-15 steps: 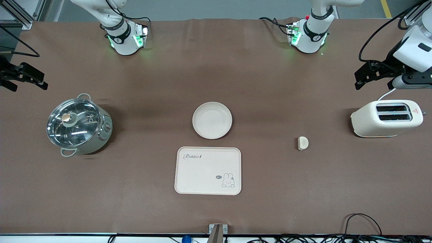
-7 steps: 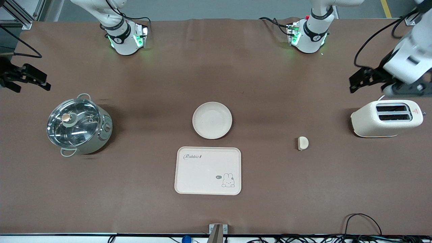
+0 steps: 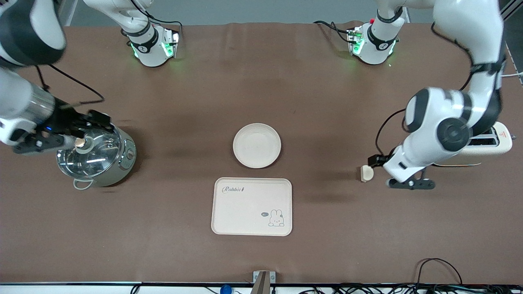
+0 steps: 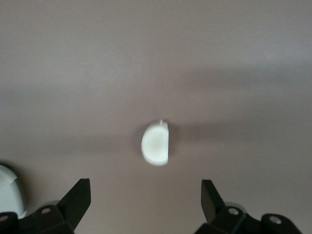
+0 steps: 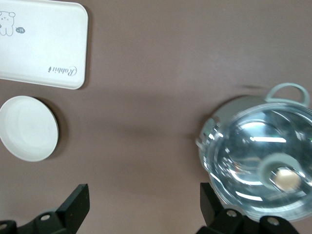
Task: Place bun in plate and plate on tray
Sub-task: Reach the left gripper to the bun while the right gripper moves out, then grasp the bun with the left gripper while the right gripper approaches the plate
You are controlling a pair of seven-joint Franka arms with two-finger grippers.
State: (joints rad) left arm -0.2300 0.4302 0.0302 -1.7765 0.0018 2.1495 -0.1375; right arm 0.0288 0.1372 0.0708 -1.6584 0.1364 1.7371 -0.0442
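Note:
The bun [image 3: 366, 173] is a small cream lump lying on the brown table toward the left arm's end, apart from the plate. In the left wrist view the bun [image 4: 155, 144] lies just ahead of my left gripper [image 4: 145, 187], which hangs over it, open and holding nothing. The round cream plate [image 3: 256, 145] sits mid-table with nothing in it. The cream tray [image 3: 252, 206] with "Rabbit" lettering lies nearer the front camera than the plate. My right gripper [image 5: 143, 192] is open and holds nothing. It hovers by the pot, and its view takes in the plate [image 5: 28, 127] and the tray [image 5: 44, 44].
A lidded metal pot [image 3: 96, 153] stands toward the right arm's end, partly under the right arm. A cream toaster [image 3: 500, 141] stands toward the left arm's end, largely covered by the left arm. Cables run along the table edge nearest the front camera.
Both arms have swung in from the table ends. The left gripper came from above the toaster to over the bun, and the right gripper moved to over the pot. Both stayed open.

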